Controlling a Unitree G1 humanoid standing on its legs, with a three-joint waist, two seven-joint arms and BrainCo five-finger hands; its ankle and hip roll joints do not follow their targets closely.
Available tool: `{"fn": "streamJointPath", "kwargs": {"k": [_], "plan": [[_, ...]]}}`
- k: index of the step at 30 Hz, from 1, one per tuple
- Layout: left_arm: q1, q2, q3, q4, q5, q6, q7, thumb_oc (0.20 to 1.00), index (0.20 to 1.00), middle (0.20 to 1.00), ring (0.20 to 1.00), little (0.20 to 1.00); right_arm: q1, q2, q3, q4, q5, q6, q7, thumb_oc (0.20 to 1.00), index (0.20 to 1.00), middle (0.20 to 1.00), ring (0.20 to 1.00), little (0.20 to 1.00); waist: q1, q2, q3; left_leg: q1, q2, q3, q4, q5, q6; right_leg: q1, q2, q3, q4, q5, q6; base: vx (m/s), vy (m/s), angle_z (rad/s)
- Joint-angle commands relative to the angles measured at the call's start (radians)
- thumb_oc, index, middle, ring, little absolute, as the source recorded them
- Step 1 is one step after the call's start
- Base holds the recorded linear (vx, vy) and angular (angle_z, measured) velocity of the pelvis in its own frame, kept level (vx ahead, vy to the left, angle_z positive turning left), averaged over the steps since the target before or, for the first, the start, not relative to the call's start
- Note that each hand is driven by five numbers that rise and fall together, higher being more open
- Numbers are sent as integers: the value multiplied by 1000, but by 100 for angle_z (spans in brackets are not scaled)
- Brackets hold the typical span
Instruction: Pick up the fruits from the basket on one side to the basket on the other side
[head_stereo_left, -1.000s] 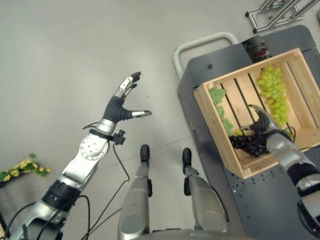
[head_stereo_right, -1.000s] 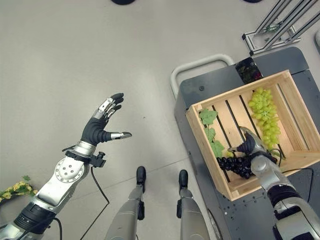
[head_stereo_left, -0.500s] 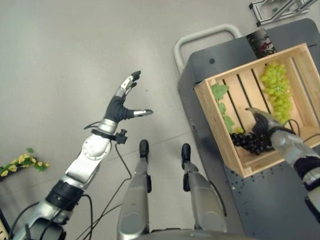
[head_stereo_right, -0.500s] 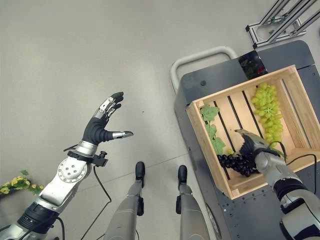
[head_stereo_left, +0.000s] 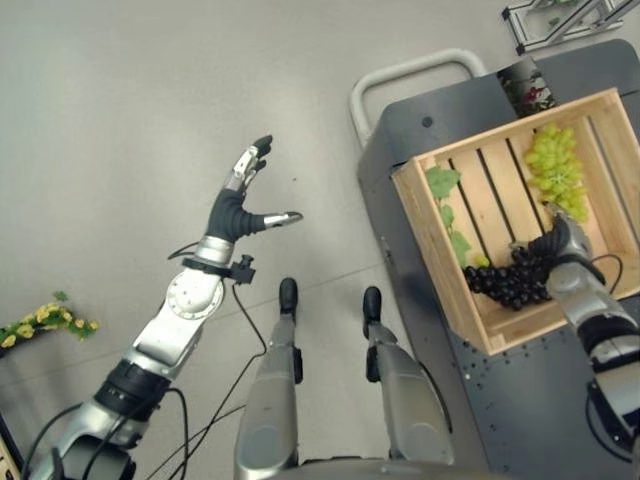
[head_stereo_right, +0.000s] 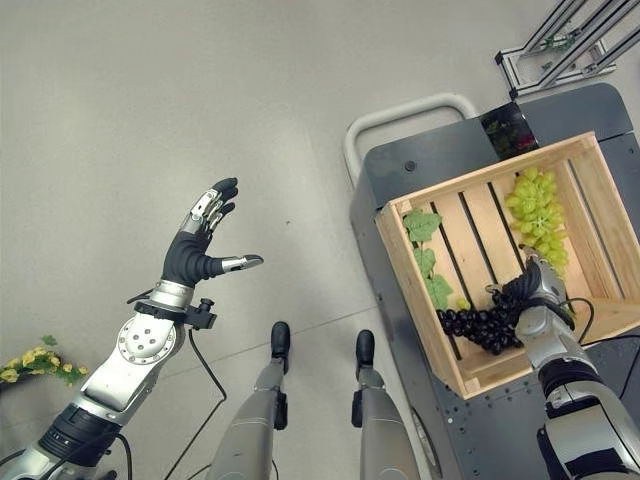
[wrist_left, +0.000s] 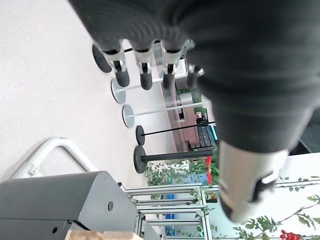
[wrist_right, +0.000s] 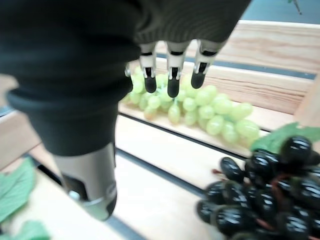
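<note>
Your head eyes look steeply down, sharing crate and floor; wrist cameras look closely along fingers.

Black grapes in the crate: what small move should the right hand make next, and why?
Probably lower and curl the fingers round the black grapes. The right hand is inside the wooden crate right beside the bunch, but its wrist view shows straight fingers and the bunch off to one side, not enclosed. The green grapes lie further along the slats. The left hand is open over the floor.
</note>
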Motion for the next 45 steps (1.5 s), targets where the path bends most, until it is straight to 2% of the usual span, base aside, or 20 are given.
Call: {"fn": "streamJointPath", "kwargs": {"k": [1,7,9,16,29,38,40,42,45], "plan": [[-10,-12,38,-65,51,-40,8,1000,1000,1000,1000,1000,-31,-85,48,29,-14,-8,30,1000,1000,1000,1000,1000,-7,-46,6,-17,19,15,159,-114,-4,-11,-35,-15,18,23,67,0,0,0],[-2,0,45,-71,56,-40,1,1000,1000,1000,1000,1000,30,-136,92,-45,-61,-33,110,1000,1000,1000,1000,1000,-15,-61,6,-23,23,10,164,-114,-9,-14,-34,-19,21,21,67,0,0,0],[7,10,61,-76,57,-39,-3,1000,1000,1000,1000,1000,77,-156,94,-134,-82,-39,151,1000,1000,1000,1000,1000,-21,-68,6,-29,25,9,165,-113,-11,-19,-34,-20,22,21,67,0,0,0],[-5,30,68,-59,67,-37,-3,1000,1000,1000,1000,1000,138,-217,135,-154,-120,-56,238,1000,1000,1000,1000,1000,-21,-72,6,-67,27,1,169,-104,-16,-51,-36,-36,27,24,67,-5,-4,3],[-13,30,82,-52,60,-39,5,1000,1000,1000,1000,1000,200,-246,158,-162,-149,-66,304,1000,1000,1000,1000,1000,-22,-71,6,-95,21,-6,172,-100,-17,-69,-43,-46,24,30,72,-1,0,0],[-29,15,66,-52,70,-29,13,1000,1000,1000,1000,1000,114,-226,247,-68,-238,-23,312,1000,1000,1000,1000,1000,-14,-38,6,-138,12,-13,180,-96,-15,-112,-51,-55,32,36,70,-4,7,5],[-33,11,59,-54,66,-25,16,1000,1000,1000,1000,1000,48,-193,290,57,-285,12,290,1000,1000,1000,1000,1000,-3,-17,6,-160,6,-14,186,-94,-13,-132,-54,-53,39,37,68,0,0,0],[-33,11,62,-54,66,-24,16,1000,1000,1000,1000,1000,40,-189,297,64,-284,10,287,1000,1000,1000,1000,1000,-5,-18,6,-162,6,-14,188,-95,-13,-134,-54,-53,40,37,68,0,0,0],[-48,-1,53,-56,58,-25,26,1000,1000,1000,1000,1000,-21,-124,336,233,-327,46,264,1000,1000,1000,1000,1000,5,9,6,-184,-2,-21,191,-91,-11,-159,-58,-55,50,34,65,-12,14,6]]}}
